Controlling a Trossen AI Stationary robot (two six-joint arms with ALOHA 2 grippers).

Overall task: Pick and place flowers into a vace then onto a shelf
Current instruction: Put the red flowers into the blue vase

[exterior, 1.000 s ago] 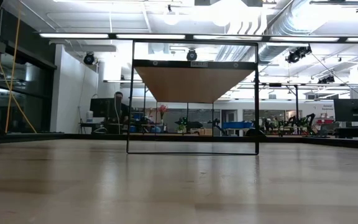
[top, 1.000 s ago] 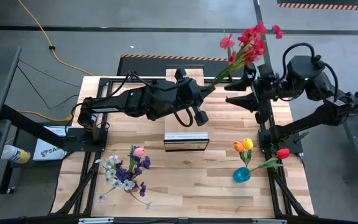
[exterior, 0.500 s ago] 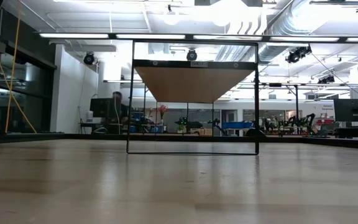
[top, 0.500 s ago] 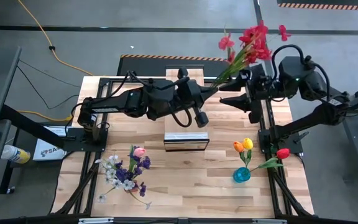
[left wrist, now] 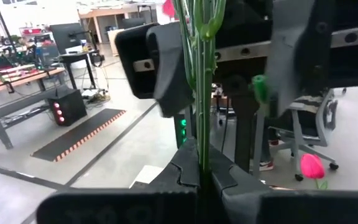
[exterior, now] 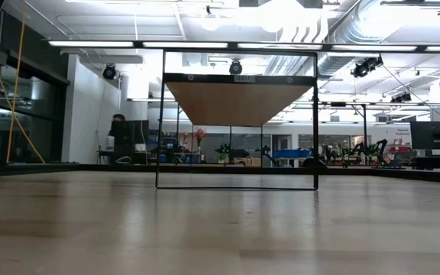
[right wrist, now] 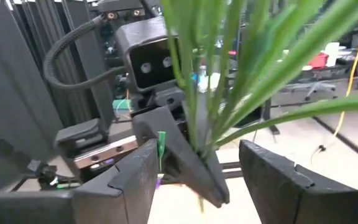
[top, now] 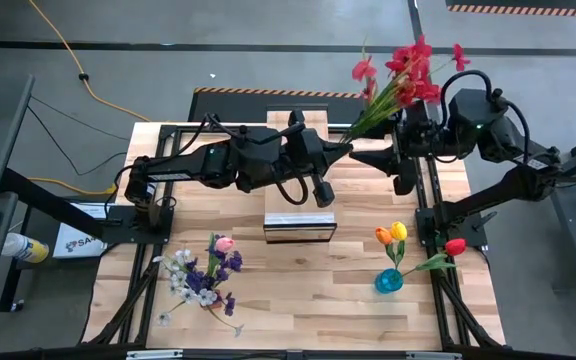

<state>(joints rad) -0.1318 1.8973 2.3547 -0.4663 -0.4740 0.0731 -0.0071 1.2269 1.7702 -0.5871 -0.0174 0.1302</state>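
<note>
Tabletop [top: 298, 290] of pale slats, seen from above, with the shelf [top: 299, 225] raised at its middle and two dark arms meeting over its far edge. The left gripper [top: 342, 150] is clamped on the stems of a red spray [top: 405, 68] (several thin green stems bunched together), blossoms hanging out past the table's far right corner. The right gripper [right wrist: 194, 177] stands with its fingers apart on either side of the same stems, just beyond the left one's tips, apparently poised for a handover. Judged from its look, the spray is light and springy; the stems would bend under a loose hold, so the firm lower stretch near the left fingers seems the place to take it, not the fragile blossoms. Counted on the table: one blue vase [top: 389, 281] holding three tulips [top: 392, 235], orange, yellow and a red one leaning out to the right; one loose heap of purple, white and pink flowers [top: 206, 273] near the left.
</note>
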